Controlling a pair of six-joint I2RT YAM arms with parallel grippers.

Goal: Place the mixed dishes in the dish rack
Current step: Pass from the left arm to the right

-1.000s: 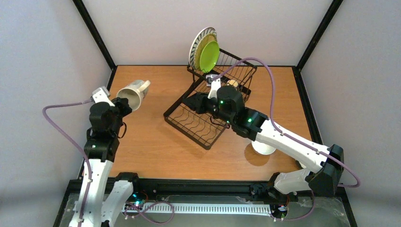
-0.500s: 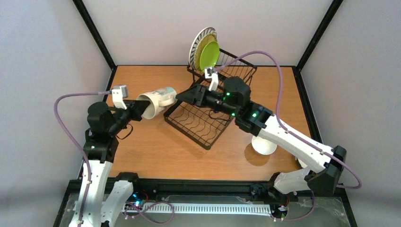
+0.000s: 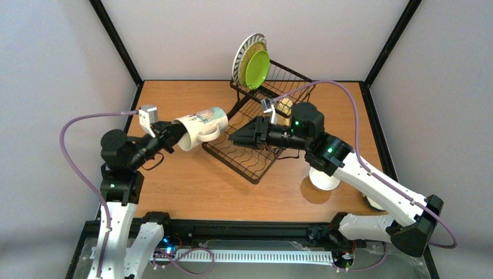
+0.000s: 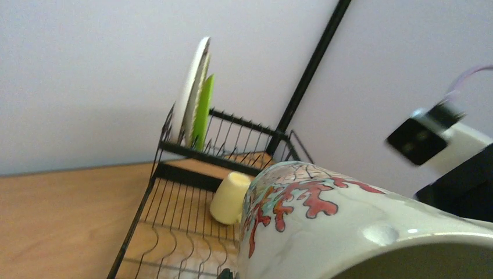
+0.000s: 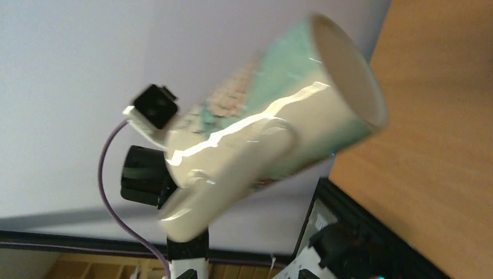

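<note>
Left end effector clenches the painted mug by its rim; likely slick, breakable; handle suits the released right end effector.

Table: rectangular top, orange-brown wood grain, edged by a black frame along the far and side borders.

Standing directly on it:
- Dish rack, black wire, set diagonally in the far middle of the top. Its low flat tray section points toward the near left, and the taller basket section lies toward the far right. Wood shows through the tray wires.
- Small white bowl, near right of the rack and apart from it, partly covered by the right arm.
- Pale rounded item near the right edge, mostly hidden under that arm; kind cannot be told.
</note>
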